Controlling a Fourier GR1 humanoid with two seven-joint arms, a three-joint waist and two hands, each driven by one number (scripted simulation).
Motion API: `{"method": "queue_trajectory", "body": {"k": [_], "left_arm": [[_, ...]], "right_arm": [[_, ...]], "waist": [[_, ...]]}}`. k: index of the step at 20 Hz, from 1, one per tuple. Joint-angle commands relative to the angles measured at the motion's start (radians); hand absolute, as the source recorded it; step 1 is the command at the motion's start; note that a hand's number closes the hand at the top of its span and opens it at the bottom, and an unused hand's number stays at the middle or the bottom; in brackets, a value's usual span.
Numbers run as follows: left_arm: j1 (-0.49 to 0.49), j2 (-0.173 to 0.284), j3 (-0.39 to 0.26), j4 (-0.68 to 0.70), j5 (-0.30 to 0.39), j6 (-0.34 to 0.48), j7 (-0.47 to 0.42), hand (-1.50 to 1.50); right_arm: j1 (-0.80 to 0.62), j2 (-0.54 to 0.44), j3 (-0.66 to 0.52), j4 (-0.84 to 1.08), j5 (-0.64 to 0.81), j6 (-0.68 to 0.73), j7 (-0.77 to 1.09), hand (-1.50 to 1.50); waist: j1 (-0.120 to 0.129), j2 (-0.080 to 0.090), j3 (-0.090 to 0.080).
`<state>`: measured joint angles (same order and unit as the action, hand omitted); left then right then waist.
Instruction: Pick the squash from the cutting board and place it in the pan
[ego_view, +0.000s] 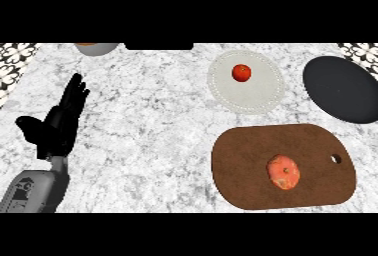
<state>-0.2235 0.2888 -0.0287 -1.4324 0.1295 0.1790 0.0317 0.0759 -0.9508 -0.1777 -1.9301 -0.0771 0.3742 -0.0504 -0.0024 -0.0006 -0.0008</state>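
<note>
While squash (283, 172) lies on cutting board (251, 170), left hand (57, 122) rests upright, fingers straight, apart.

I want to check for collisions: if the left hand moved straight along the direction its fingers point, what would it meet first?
Probably the grey bowl at the far edge. The left hand points up and slightly right over bare counter; height is unclear.

One squash (283, 171), one cutting board (251, 175), one pan (341, 88), one plate (255, 92), one tomato (241, 72), perhaps one bowl (96, 48).

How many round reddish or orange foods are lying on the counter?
2: the squash on the brown cutting board, and a red tomato on the white plate behind it.
</note>
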Motion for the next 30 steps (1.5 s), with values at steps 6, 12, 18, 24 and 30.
{"method": "queue_trajectory", "body": {"k": [6, 12, 18, 24, 30], "left_arm": [[-0.039, -0.017, 0.031, -0.008, -0.019, -0.012, 0.041, 0.0], [0.065, -0.003, 0.018, -0.203, -0.036, -0.012, 0.147, 0.0], [-0.004, -0.041, 0.05, -0.011, -0.046, -0.051, 0.017, 0.0], [-0.019, -0.055, 0.069, -0.011, -0.066, -0.06, 0.034, 0.0], [0.013, -0.04, 0.089, -0.067, -0.066, -0.085, 0.057, 0.0]], "right_arm": [[-0.093, 0.128, 0.129, -0.163, 0.031, 0.078, 0.239, -1.5], [0.012, 0.205, 0.139, -0.148, 0.165, 0.103, 0.229, -1.5], [-0.071, 0.302, 0.216, -0.05, 0.345, 0.075, 0.279, -1.5], [-0.06, 0.317, 0.161, 0.033, 0.377, 0.176, 0.173, -1.5], [-0.057, 0.407, 0.286, 0.067, 0.52, 0.165, 0.153, -1.5]], "waist": [[0.003, 0.001, 0.0], [0.004, -0.002, 0.001], [0.003, 0.001, 0.001], [0.0, 0.001, 0.001], [0.004, 0.0, 0.001]]}}
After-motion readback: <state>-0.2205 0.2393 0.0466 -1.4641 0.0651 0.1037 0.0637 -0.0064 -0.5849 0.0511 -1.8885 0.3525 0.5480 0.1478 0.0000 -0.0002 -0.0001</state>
